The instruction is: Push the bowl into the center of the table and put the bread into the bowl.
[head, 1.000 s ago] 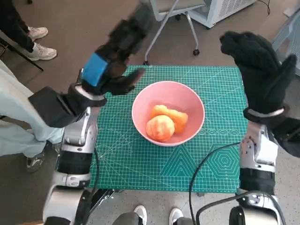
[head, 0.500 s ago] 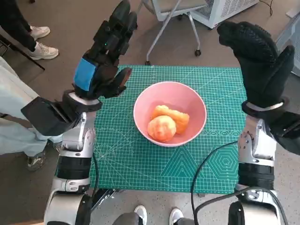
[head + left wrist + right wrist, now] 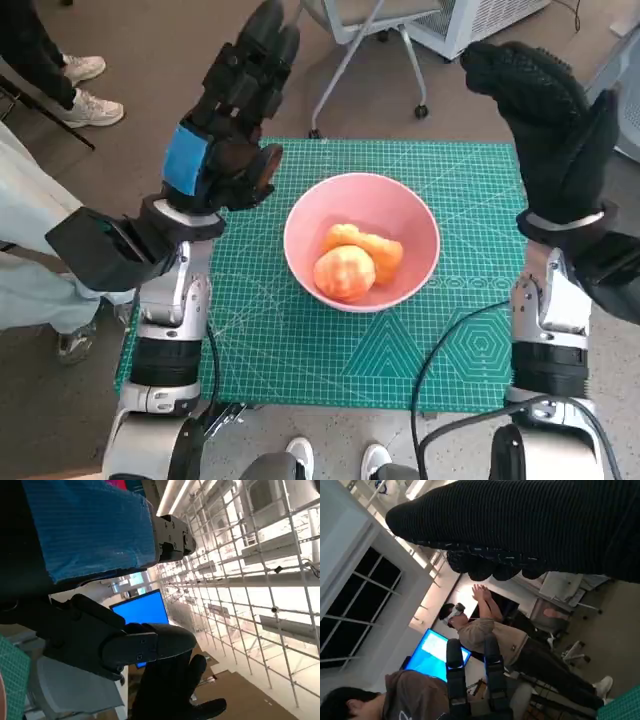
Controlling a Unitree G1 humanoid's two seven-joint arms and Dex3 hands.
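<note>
A pink bowl sits in the middle of the green cutting mat on the table. Two pieces of orange-brown bread lie inside it: a round bun and a longer piece behind it. My left hand is raised upright at the bowl's left, fingers extended, holding nothing. My right hand in its black glove is raised at the bowl's right, also holding nothing. Both hands are well above the mat and apart from the bowl. The left wrist view shows my left hand with the gloved right hand beyond it.
An office chair base stands on the floor behind the table. A person's feet in white shoes show at the far left. Black cables cross the mat's front right. A person stands with hands together in the right wrist view.
My left hand has turned from a tilted pose beside the bowl to upright, with its fingers pointing away. The right hand stays raised. The bowl and bread have not moved.
</note>
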